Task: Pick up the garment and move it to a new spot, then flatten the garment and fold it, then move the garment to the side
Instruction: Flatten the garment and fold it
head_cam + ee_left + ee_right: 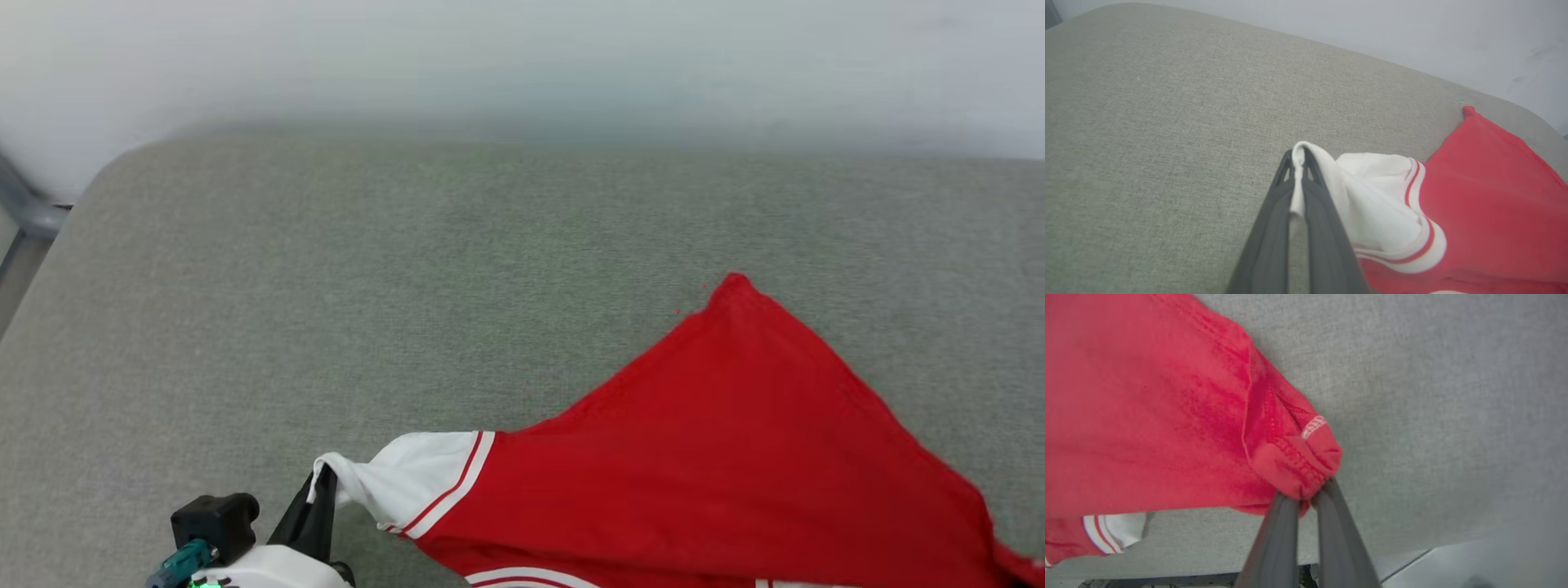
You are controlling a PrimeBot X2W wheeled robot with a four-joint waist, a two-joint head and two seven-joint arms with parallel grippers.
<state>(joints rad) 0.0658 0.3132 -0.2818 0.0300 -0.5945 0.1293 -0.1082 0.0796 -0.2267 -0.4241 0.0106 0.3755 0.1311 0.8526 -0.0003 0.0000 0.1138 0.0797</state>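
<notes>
two pinches hold the red jersey (735, 457), slung between them over the grey cushion (326, 286): our left tool (1298, 159) clamps the white sleeve (1372, 196) tip, our right tool (1308, 492) a bunched hem corner. pulling harder, we risk either thin pinch slipping.

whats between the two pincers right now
The garment itself: the left pincer is shut on its white sleeve, the right pincer on a red hem corner. The head view shows it lying across the grey surface.
</notes>
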